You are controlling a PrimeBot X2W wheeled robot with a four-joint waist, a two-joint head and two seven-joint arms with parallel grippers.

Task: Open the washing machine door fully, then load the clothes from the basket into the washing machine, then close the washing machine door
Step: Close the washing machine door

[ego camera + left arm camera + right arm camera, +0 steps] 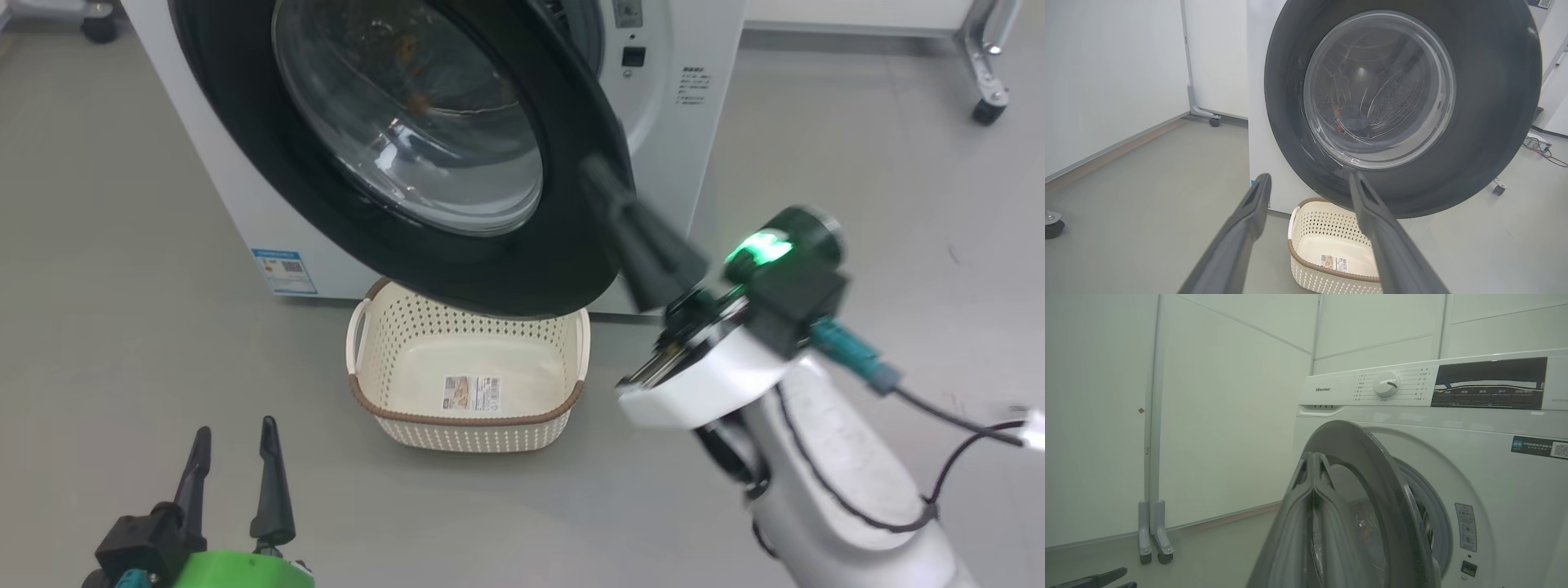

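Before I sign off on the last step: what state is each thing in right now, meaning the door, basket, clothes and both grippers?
washing machine door: partly open, swung out from the washing machine, not latched.
basket: upright, empty of garments.
clothes: inside the washing machine, seen through the door glass.
right gripper: shut, fingers in front of the door's black rim.
left gripper: open, holding nothing, clear of the door.
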